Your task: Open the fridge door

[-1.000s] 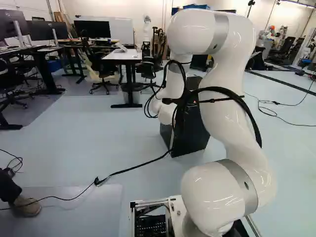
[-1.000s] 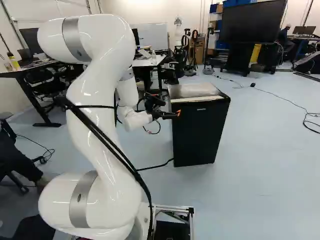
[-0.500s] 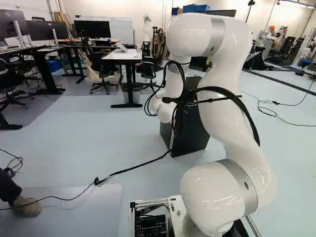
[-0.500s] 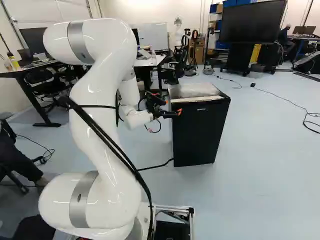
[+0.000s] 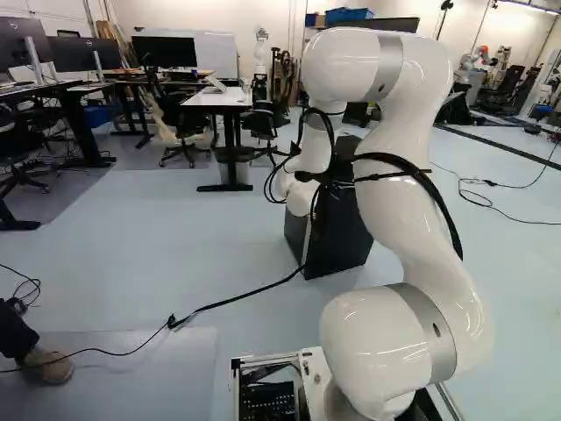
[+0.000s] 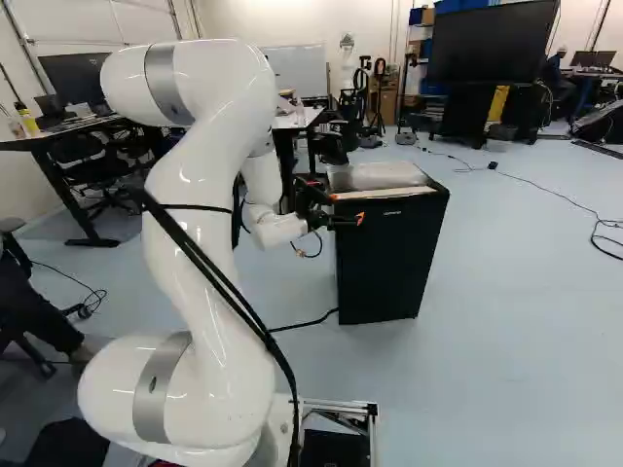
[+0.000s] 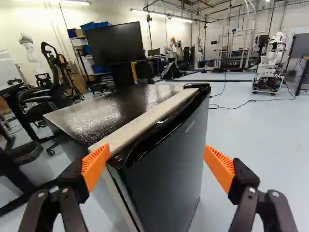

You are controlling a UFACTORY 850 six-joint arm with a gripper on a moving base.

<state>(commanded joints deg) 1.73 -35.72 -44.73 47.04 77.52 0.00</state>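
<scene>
Arm arched toward fridge.

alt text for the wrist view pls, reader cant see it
A dark fridge, its door apparently closed, stands just ahead of the open gripper with orange pads. Beyond are a large screen, an office chair and another robot.

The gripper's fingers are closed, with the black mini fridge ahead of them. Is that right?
Not quite: the wrist view shows the fingers of the gripper open, standing wide apart. The black mini fridge is ahead of them, as you say.
</scene>
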